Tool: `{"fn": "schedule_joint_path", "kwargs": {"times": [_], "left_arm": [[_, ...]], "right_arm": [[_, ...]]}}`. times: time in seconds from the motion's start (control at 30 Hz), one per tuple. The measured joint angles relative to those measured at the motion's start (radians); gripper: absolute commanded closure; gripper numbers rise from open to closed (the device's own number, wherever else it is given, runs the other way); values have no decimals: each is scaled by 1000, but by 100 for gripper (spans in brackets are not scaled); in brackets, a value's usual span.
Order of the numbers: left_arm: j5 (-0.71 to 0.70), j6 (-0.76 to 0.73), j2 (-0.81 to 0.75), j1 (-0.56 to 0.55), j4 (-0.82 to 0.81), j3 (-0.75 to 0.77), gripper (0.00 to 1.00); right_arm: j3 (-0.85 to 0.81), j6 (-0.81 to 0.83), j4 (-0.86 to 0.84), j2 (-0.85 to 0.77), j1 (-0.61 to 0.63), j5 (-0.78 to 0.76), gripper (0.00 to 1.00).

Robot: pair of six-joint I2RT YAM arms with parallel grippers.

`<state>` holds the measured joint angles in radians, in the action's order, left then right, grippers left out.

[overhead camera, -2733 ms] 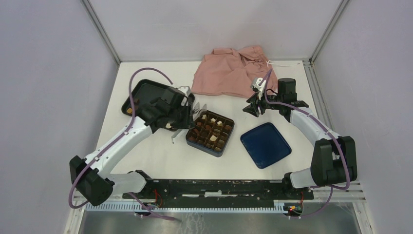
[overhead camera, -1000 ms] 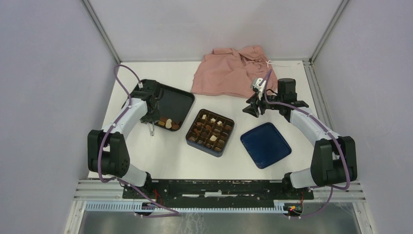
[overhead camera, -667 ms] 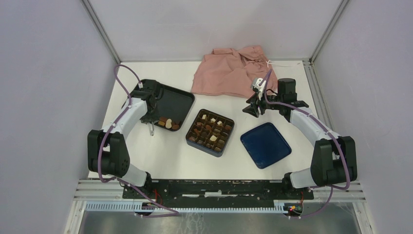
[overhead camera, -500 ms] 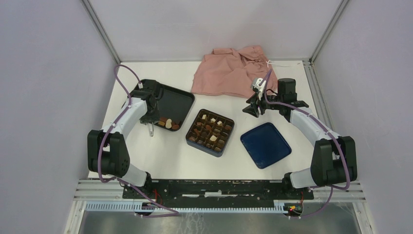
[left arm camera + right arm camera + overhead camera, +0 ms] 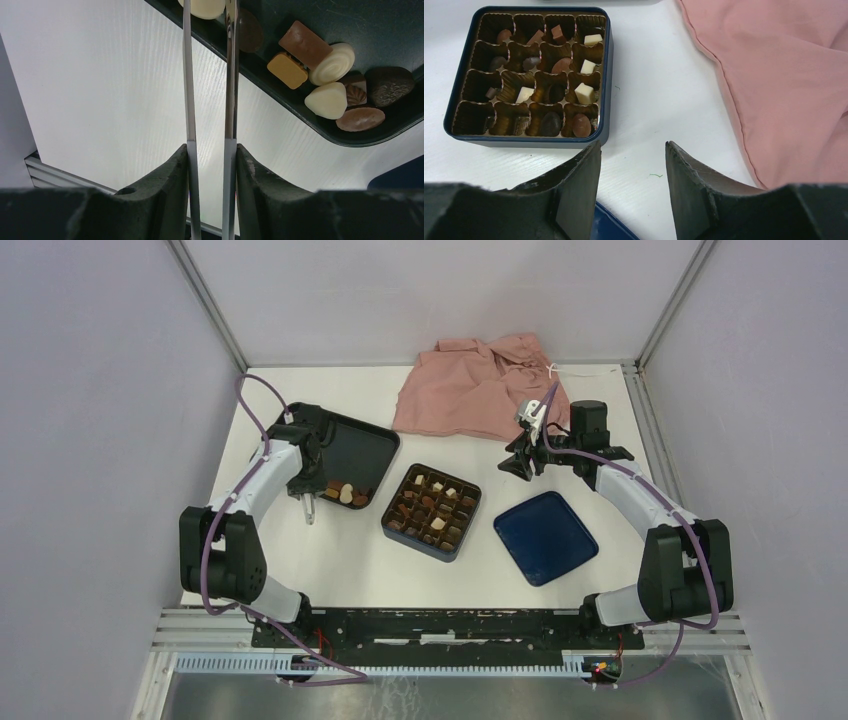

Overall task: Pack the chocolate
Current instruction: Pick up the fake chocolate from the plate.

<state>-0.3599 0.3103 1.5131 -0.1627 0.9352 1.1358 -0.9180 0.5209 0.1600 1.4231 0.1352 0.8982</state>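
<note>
Loose chocolate [image 5: 327, 100] in dark, tan and cream pieces lies in the near corner of the black tray [image 5: 350, 445]. More chocolate [image 5: 584, 93] sits in cells of the dark blue box [image 5: 425, 545]. My left gripper [image 5: 210, 147] is shut on thin metal tongs [image 5: 229, 75], whose blades stand slightly apart and run over the tray's rim [image 5: 280, 95]. Their tips leave the left wrist view. From above, the left gripper [image 5: 305, 485] hangs at the tray's near-left corner. My right gripper [image 5: 634, 145] hovers open and empty over the table, right of the box.
A pink cloth [image 5: 480, 385] lies at the back of the table, close to the right gripper [image 5: 520, 462]. The blue lid [image 5: 545, 537] rests flat to the right of the box. Grey walls close in the table on three sides.
The left arm has swung from the box back to the tray's near-left corner with the tongs. Over the last second it has barely moved. The right arm has stayed still.
</note>
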Motion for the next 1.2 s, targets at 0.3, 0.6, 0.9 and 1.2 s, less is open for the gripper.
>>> {"fn": "schedule_joint_path", "kwargs": {"times": [0.3,0.6,0.9,1.2], "left_arm": [[7,0,0,0,4,4,96],[63,0,-115,0,2,16,98],[191,0,-261,0,-18,13,98],[536,15,-413,0,-102,-51,98]], "right_arm": [[0,0,0,0,0,0,44],[0,2,4,0,0,19,43],[0,31,34,0,26,43,29],[-35,61,90,74,159,-48,30]]}}
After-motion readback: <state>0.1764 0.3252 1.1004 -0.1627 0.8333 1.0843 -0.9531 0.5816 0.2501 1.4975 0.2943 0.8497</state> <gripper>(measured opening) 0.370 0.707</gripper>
